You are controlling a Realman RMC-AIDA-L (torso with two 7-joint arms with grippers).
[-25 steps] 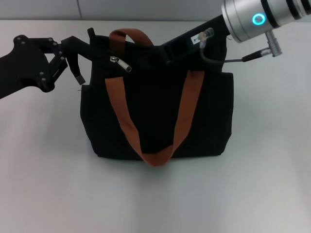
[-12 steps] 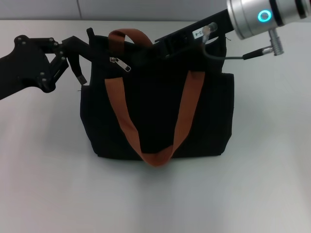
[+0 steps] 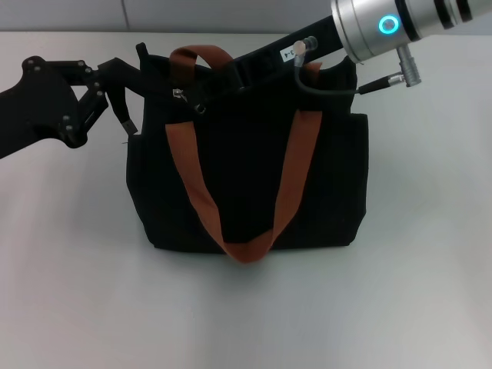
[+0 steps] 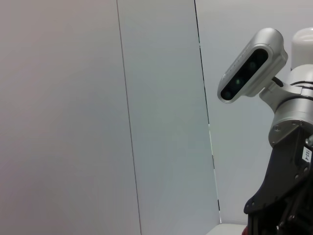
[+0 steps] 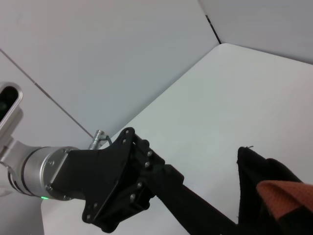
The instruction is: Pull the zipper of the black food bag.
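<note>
We judge the reach-in step: left gripper (image 3: 132, 83) pinches the black food bag (image 3: 246, 181)'s far-left corner, right gripper (image 3: 206, 86), fingers indiscernible, reaches the zipper (image 3: 181, 95); next, grip and pull.

The left arm reaches in from the left edge of the head view, its pincer (image 3: 131, 77) in the upper left with fingers closed. The right arm slants down from the upper right corner, its pincer (image 3: 231, 73) at upper centre, fingers hidden.
</note>
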